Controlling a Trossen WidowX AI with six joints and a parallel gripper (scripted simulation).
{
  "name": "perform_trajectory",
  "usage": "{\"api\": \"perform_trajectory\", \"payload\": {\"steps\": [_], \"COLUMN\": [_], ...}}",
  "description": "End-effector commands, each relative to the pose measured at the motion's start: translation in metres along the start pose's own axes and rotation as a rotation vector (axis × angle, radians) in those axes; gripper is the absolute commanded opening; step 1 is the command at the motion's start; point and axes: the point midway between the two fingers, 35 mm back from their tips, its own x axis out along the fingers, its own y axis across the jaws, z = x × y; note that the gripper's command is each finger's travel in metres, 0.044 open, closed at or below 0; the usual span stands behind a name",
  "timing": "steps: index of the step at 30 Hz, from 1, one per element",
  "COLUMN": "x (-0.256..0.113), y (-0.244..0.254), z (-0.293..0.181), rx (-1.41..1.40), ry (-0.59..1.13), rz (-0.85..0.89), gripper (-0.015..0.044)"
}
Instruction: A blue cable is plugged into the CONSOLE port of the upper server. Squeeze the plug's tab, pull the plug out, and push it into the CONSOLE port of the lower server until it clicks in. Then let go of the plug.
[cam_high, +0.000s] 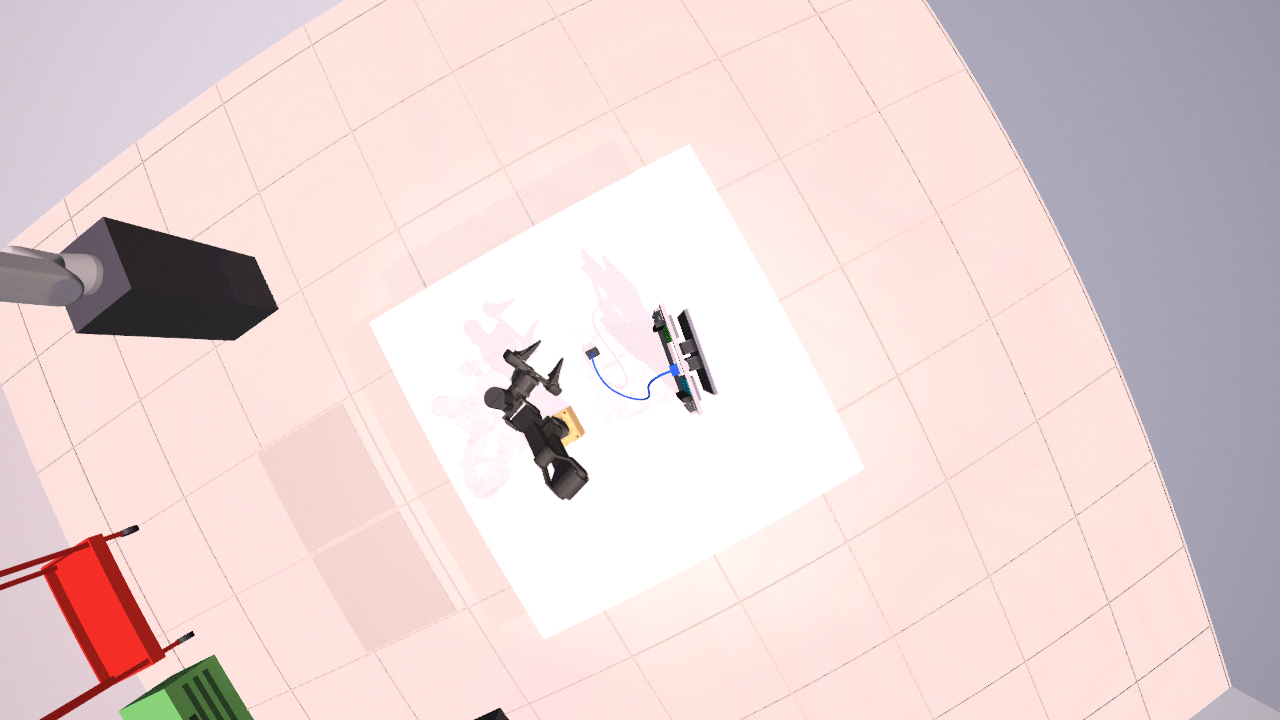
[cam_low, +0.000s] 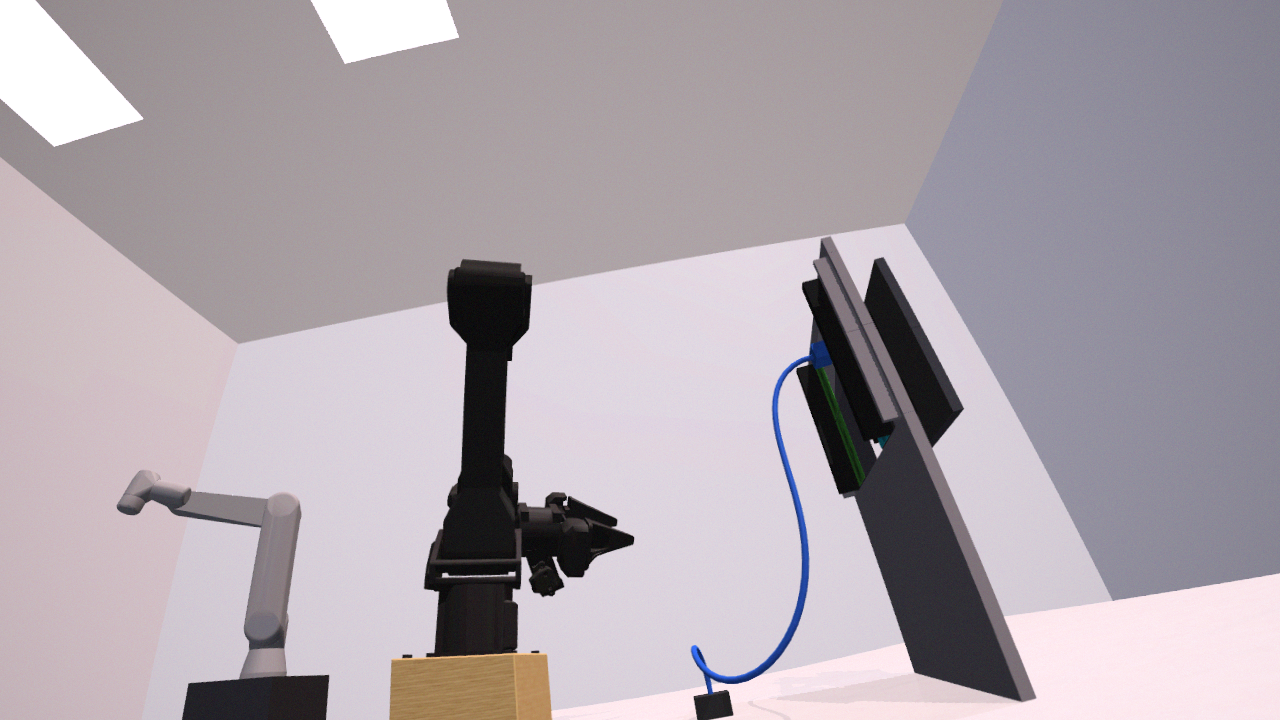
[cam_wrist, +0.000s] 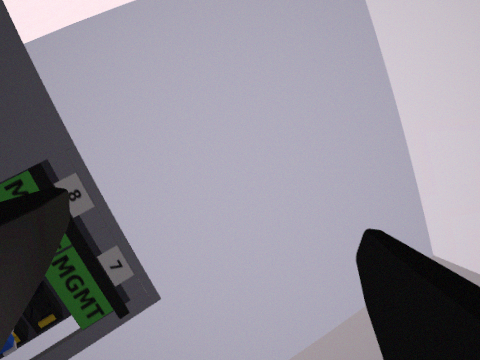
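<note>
Right of my open pincer, and higher up, the blue plug sits in the server ports, well apart from the fingers.
Its cable leaves leftward, toward my side, so I take the plug's long axis to run roughly left to right; nothing is between the fingers. The wrist view puts the plug in its lower left corner, so I judge I must raise the pincer and swing its aim across before closing on the tab. I can read MGMT on a green strip and 8 and 7 on pale tags; CONSOLE I cannot make out.
</note>
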Motion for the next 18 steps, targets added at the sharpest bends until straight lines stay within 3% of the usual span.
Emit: {"api": "perform_trajectory", "payload": {"steps": [1, 6, 11, 18], "x": [0.001, 0.024, 0.045, 0.083], "y": [0.000, 0.002, 0.008, 0.029], "z": [0.000, -0.007, -0.018, -0.052], "rx": [0.005, 0.257, 0.613, 1.371], "ry": [-0.001, -0.005, 0.010, 0.081], "rz": [0.002, 0.035, 0.063, 0.088], "gripper": [0.0374, 0.0242, 0.0239, 0.0239]}}
